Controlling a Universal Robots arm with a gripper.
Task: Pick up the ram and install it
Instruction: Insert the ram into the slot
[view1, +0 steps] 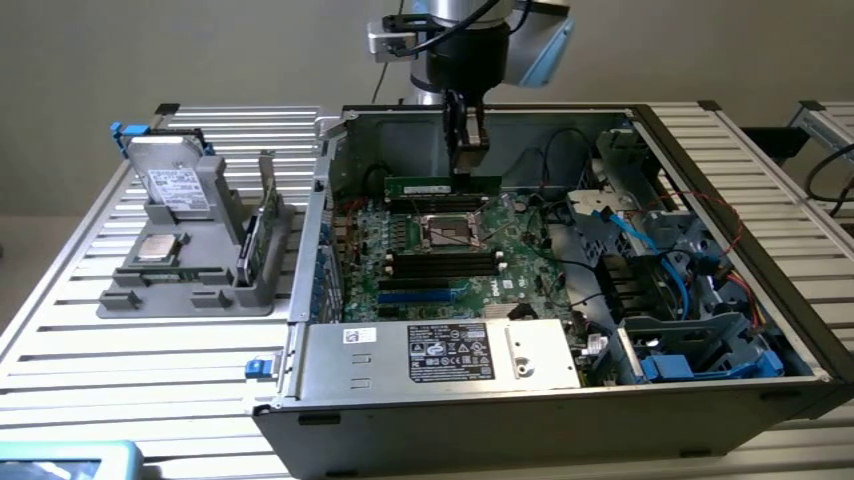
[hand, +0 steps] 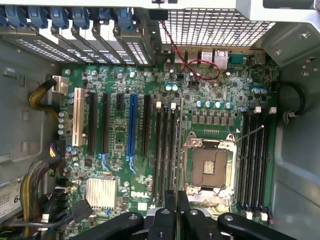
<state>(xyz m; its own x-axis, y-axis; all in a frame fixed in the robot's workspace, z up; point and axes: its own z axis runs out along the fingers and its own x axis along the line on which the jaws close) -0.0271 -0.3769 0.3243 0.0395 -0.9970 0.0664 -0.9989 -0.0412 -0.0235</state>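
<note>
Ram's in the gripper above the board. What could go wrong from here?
1. The gripper seems to hold the ram off its middle, so it may tilt and seat unevenly.
2. The open CPU socket sits right beside the memory slots; a small drift could drop the stick's edge onto it.
3. The socket lever angles across the other slot bank and might snag.

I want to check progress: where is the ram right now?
In the exterior view, the ram is held in the gripper inside the open computer case, low over the motherboard, just on the far side of the processor socket.
</note>
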